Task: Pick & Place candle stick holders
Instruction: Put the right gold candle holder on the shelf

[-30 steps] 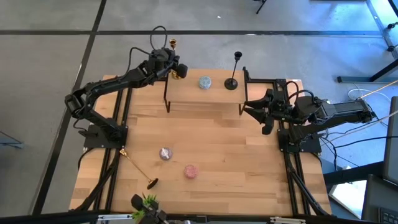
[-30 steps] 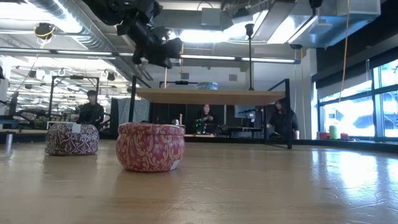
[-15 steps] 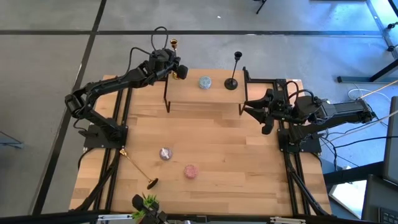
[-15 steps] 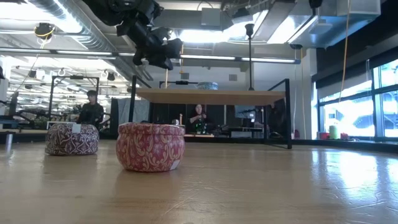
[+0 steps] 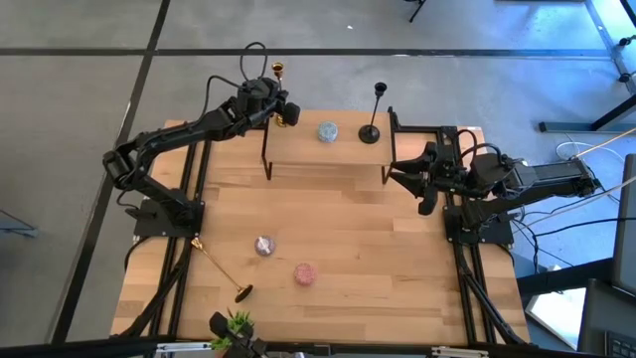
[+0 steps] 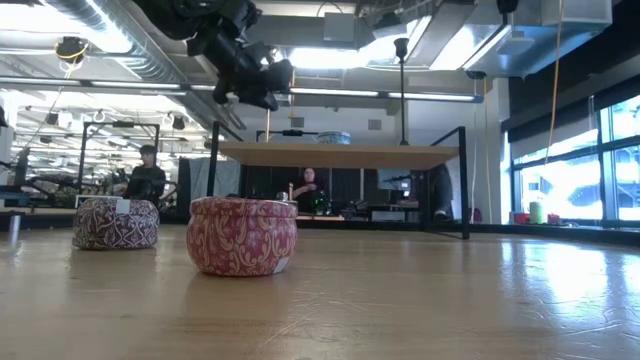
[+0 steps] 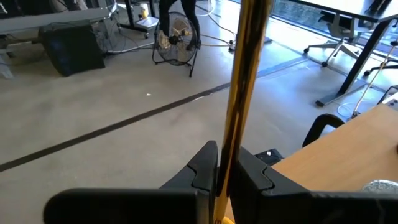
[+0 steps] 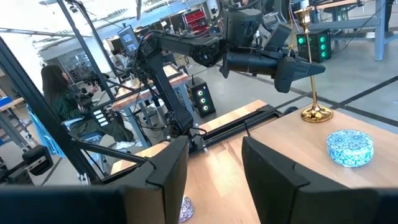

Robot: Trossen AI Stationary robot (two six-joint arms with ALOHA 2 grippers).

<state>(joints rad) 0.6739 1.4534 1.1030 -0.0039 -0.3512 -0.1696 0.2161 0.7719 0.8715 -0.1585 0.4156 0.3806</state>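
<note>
One gold holder [image 5: 279,94] stands at the shelf's [image 5: 318,149] left end with the left hand [image 7: 225,177] clamped on its stem, so placing seems underway, release next; right hand [image 5: 405,177] waits half-open beside the shelf, empty.

Both arms are matte black, chunky jointed segments on flat black base plates bolted at the tabletop's side edges. Thin black cables loop off the left arm's wrist. The left pincer [image 7: 219,177] and right pincer [image 8: 211,168] have blocky, angular black fingers.
</note>
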